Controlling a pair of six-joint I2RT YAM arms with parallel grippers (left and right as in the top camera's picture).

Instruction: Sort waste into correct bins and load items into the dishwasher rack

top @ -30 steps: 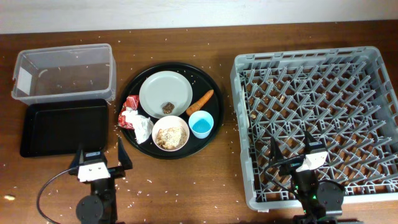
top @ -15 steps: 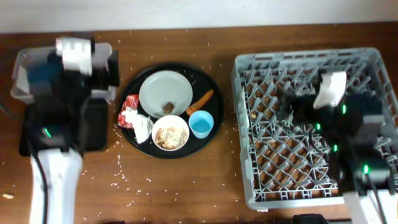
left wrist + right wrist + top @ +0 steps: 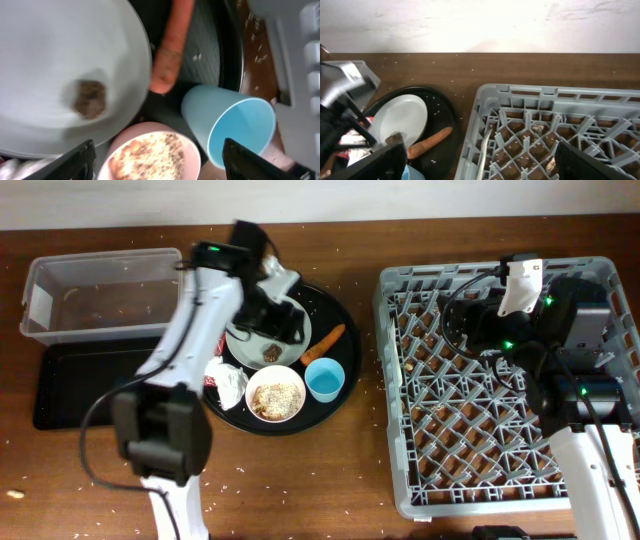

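Your left tool (image 3: 157,156) hangs spread open over the grey plate (image 3: 50,55), brown lump (image 3: 90,98), carrot (image 3: 171,50) and blue cup (image 3: 235,125), toward the surface (image 3: 320,480)'s far edge. Your right tool (image 3: 480,152) gapes above the rack (image 3: 560,115)'s far-left corner.

From overhead we look straight down on the whole table (image 3: 330,480), with the dishwasher rack (image 3: 388,380) filling the right of the frame. At the left wrist we look down from very close on the plate (image 3: 60,60), carrot piece (image 3: 172,45) and cup (image 3: 235,130). At the right wrist we sit farther back above the rack, facing the wall (image 3: 470,25), with the plate and carrot piece at lower left. All three views share these two.
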